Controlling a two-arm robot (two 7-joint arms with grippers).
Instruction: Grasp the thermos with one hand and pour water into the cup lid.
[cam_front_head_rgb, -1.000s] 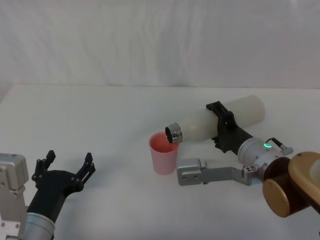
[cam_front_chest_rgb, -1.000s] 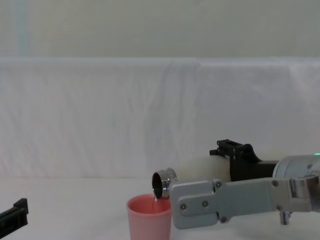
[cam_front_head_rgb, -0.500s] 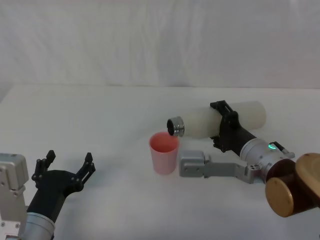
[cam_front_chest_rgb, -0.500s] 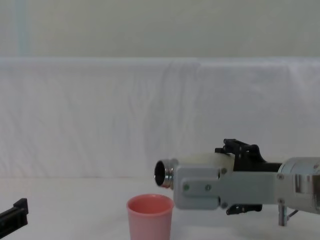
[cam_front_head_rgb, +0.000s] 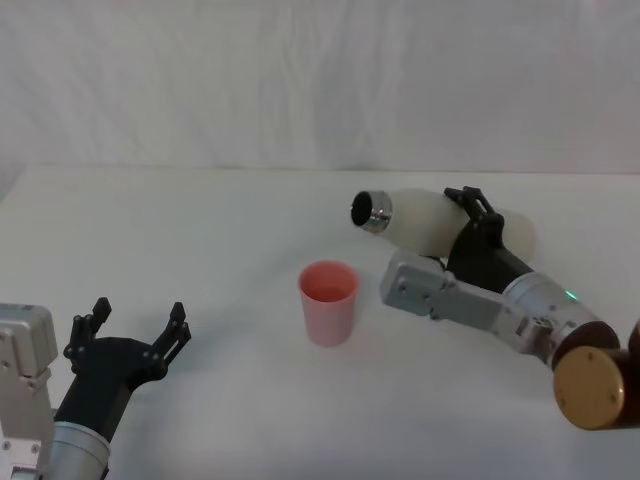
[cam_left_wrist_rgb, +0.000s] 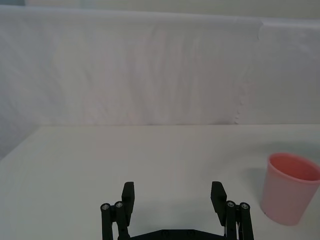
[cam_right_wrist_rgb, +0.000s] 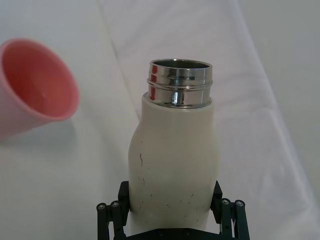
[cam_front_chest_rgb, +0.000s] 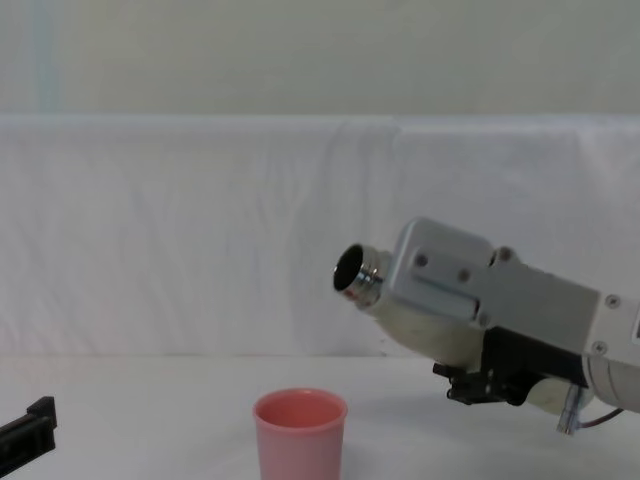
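Cup lid (cam_front_head_rgb: 328, 302) standing upright on the white table (cam_front_head_rgb: 200, 240), mouth up, pink inside; whether any water sits in it cannot be told. Thermos (cam_front_head_rgb: 425, 222) held off the table to the right of the cup lid and a little beyond it, tilted with its open steel neck (cam_front_head_rgb: 372, 212) raised and turned toward the cup lid, mouth above and clear of the rim, well apart from it. Nothing seen running from the neck; inside of the thermos dark, contents not to be told. Right gripper (cam_right_wrist_rgb: 170, 212) clenched around the lower cream body of the thermos, black fingers (cam_right_wrist_rgb: 112, 212) pressed to both sides, small dark scuffs just above them. Left gripper (cam_left_wrist_rgb: 175, 210) low over the table to the left of the cup lid, well apart from it, fingers spread wide and grasping nothing.
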